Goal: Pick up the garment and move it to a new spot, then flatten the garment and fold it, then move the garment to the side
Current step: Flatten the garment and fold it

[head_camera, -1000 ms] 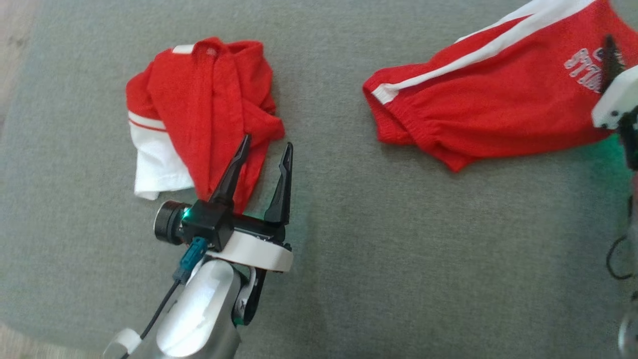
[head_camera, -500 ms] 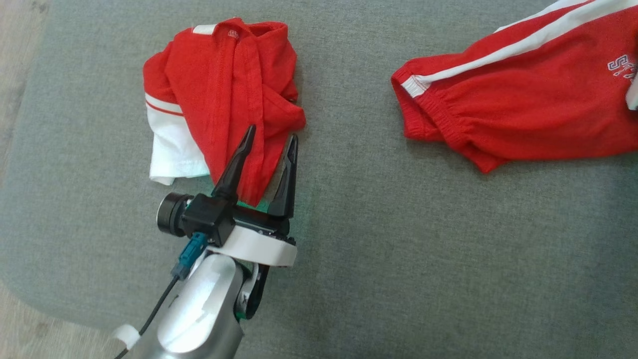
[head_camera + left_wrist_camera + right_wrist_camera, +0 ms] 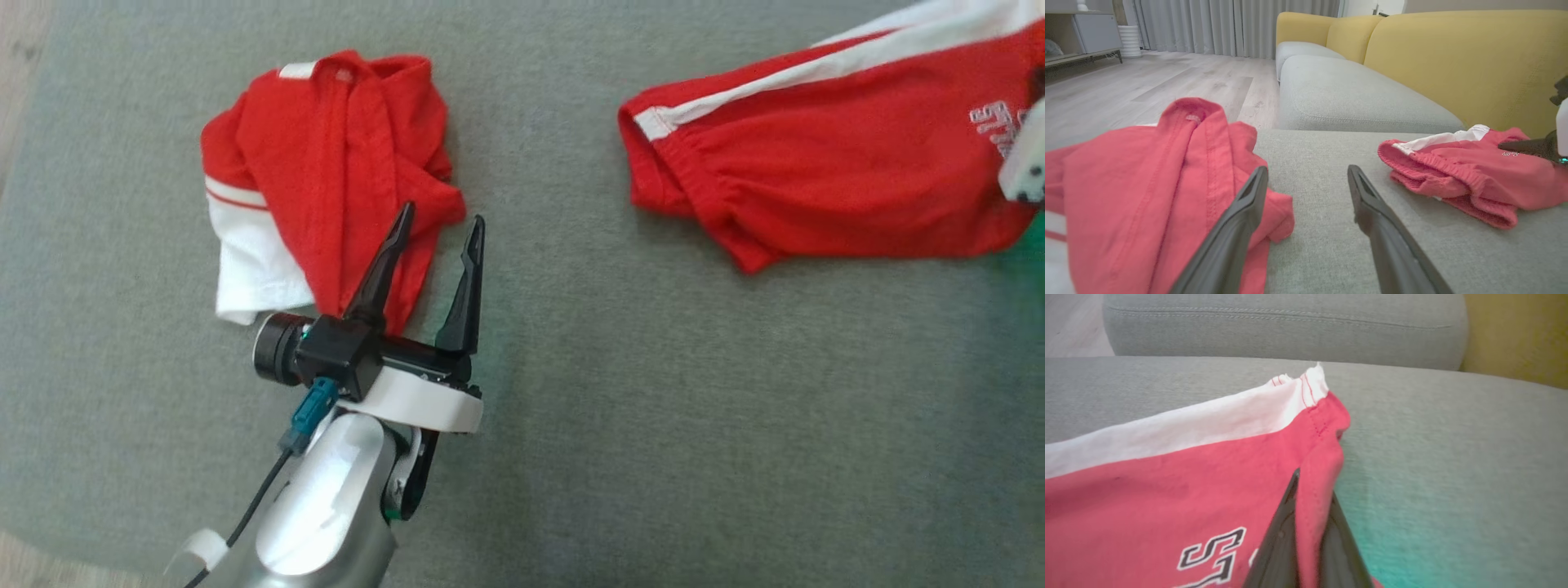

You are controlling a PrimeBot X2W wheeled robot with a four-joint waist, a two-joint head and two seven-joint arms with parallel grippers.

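Note:
Two red garments lie on the grey sofa seat (image 3: 571,392). The garment at the right is a pair of red shorts (image 3: 816,171) with a white side stripe and lettering. My right gripper (image 3: 1312,486) is shut on the shorts' (image 3: 1167,490) red hem near the white band; its white housing (image 3: 1026,159) shows at the head view's right edge. A crumpled red-and-white top (image 3: 343,163) lies at the left. My left gripper (image 3: 442,214) stands open, its left finger over the top's lower right fold, nothing between the fingers (image 3: 1241,220).
The yellow backrest (image 3: 1453,61) rises behind the shorts (image 3: 1453,171). A second grey seat cushion (image 3: 1351,94) lies beyond. Wooden floor (image 3: 1147,85) runs past the seat's left edge, and the seat's front corner (image 3: 49,539) is at the lower left.
My right gripper has shut on the shorts' hem. The head camera has swung sideways and back. My left gripper stays open beside the crumpled top.

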